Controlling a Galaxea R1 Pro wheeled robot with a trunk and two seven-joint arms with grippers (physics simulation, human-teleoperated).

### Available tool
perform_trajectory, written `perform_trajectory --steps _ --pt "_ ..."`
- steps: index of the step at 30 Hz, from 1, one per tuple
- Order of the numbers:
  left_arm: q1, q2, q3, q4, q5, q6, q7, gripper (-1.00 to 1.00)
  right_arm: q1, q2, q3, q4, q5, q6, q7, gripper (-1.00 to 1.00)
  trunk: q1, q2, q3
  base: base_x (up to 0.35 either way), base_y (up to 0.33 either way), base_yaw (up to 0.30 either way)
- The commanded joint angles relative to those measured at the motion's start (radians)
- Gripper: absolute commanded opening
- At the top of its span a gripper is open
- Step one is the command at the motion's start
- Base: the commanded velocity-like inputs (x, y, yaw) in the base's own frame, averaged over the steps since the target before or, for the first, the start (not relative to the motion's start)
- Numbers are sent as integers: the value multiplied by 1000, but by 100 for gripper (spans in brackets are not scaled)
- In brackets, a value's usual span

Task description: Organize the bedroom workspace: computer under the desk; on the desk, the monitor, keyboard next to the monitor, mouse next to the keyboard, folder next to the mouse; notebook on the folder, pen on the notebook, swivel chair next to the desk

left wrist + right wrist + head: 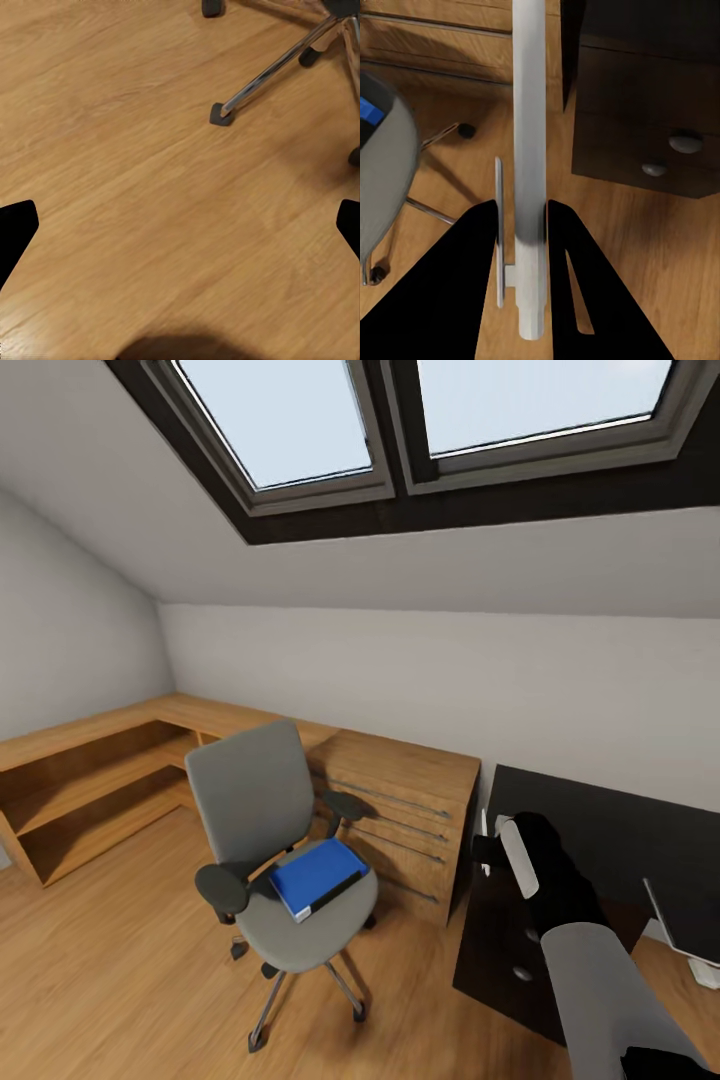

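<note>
The grey swivel chair [262, 830] stands on the wooden floor left of the black desk [600, 825], apart from it. The blue folder [318, 877] lies on its seat. My right gripper [529, 210] hangs between chair and desk, shut on a long slim pale grey thing that is the pen; it also shows in the head view. A dark flat screen with a pale edge, seemingly the monitor [685, 920], shows at the right edge. My left gripper [180, 225] is open over bare floor near the chair's metal base [277, 71].
Light wooden low cabinets [400, 800] and open shelves [90, 790] run along the wall behind the chair. The desk's black drawer unit [645, 127] with round knobs is close beside my right gripper. A sloped ceiling with skylights [290, 420] is above.
</note>
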Motion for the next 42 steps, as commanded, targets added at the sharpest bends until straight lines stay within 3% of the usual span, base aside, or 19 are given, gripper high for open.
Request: perform_trajectory --steps 1,10,19,30,42 --pt "-1 0 -3 0 0 -3 3 100 -1 1 -2 -1 -11 2 -10 -100 -4 7 2 0 0 0" --pt "-1 0 -3 2 0 -3 3 100 -1 -1 -2 0 -9 -2 -12 -100 -38 70 30 0 0 0" --pt "-1 -11 -4 3 0 -3 2 100 -1 -2 -4 0 -10 -2 -12 -100 -38 70 31 0 0 -80" --pt "-1 -21 -4 4 0 -3 3 100 -1 -5 -5 2 -9 -4 -12 -100 -38 70 32 7 0 -245" --pt "-1 -22 -4 4 -1 -3 3 100 -1 -7 -5 3 -9 -6 -11 -100 -38 70 32 167 -31 -244"
